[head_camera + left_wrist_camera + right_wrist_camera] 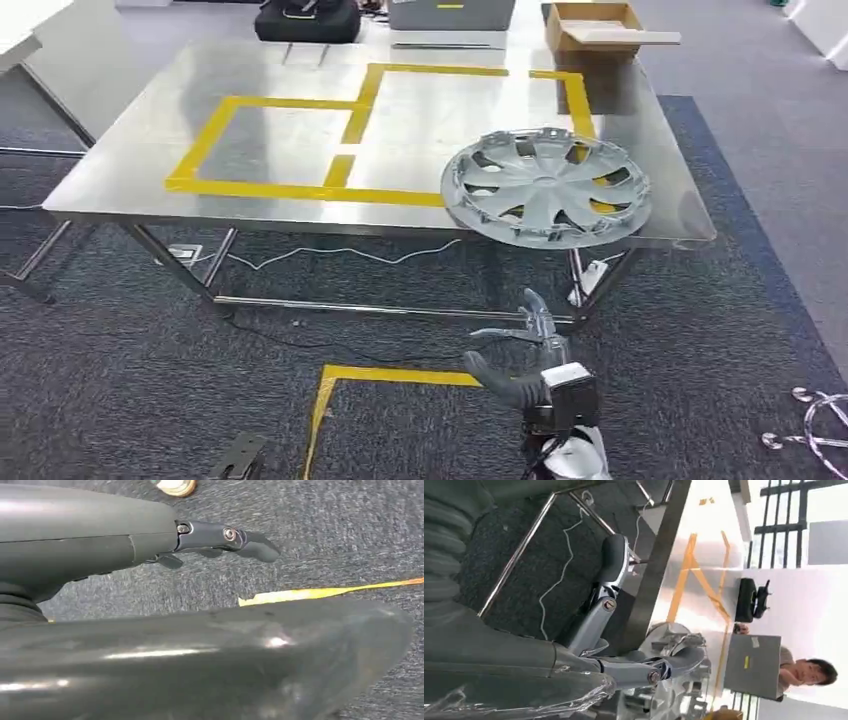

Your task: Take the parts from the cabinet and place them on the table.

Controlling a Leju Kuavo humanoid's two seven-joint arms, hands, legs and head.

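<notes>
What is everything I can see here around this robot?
table: one, shiny steel, centre, on grey carpet.
tape: yellow lines forming rectangles on the table; more on the floor before it.
hubcap: one, silver, near right corner of the table, over the tape.
box: one, brown cardboard, open, beyond the table's far right corner.
bag: one, black, beyond the far edge.
cable: one, white, on the carpet under the table.
person: one, behind a grey panel across the table.
right hand: one, grey and silver, fingers apart, empty, below the table's near edge.
left hand: one, dark grey, empty, above the carpet.
</notes>
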